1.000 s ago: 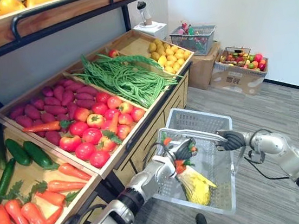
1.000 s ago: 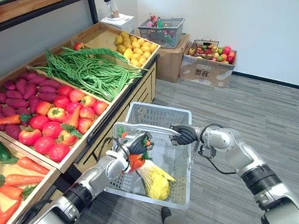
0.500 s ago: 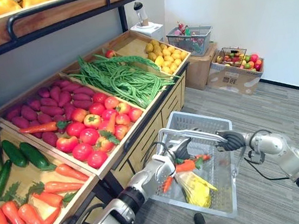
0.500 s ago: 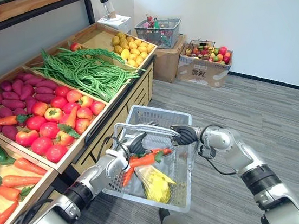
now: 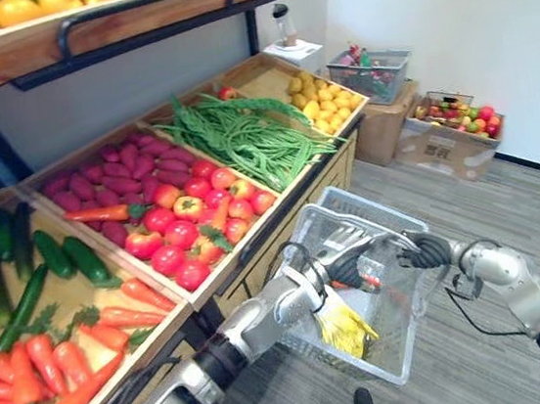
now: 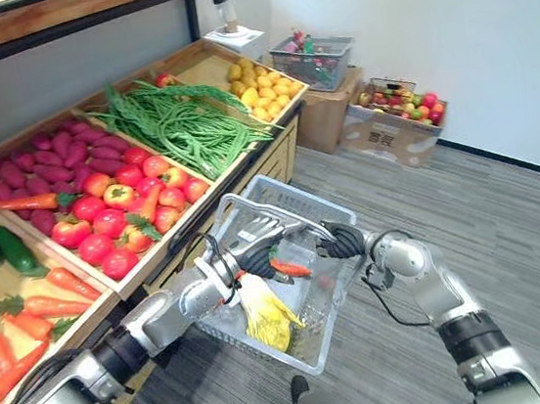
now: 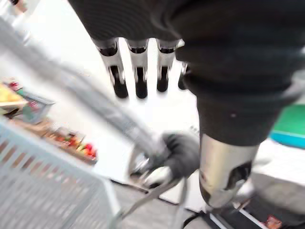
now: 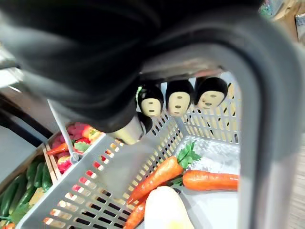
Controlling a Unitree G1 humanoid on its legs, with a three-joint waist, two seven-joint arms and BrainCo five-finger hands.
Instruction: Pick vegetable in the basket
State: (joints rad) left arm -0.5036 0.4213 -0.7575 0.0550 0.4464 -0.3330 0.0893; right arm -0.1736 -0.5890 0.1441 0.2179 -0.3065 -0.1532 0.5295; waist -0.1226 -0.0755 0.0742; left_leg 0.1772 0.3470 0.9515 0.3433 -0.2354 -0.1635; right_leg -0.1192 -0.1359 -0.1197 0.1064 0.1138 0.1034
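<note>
Grey basket (image 5: 368,214) sits just beside the counter (image 5: 331,177). Carrots (image 8: 209,180) and a yellow vegetable (image 6: 264,316) lie inside it. My right hand (image 6: 342,242) is curled round the handle (image 8: 259,119). My left hand (image 6: 253,239) hovers over the basket with fingers (image 7: 138,71) straight, holding nothing. The print on the cardboard box (image 5: 441,146) is too small to read.
</note>
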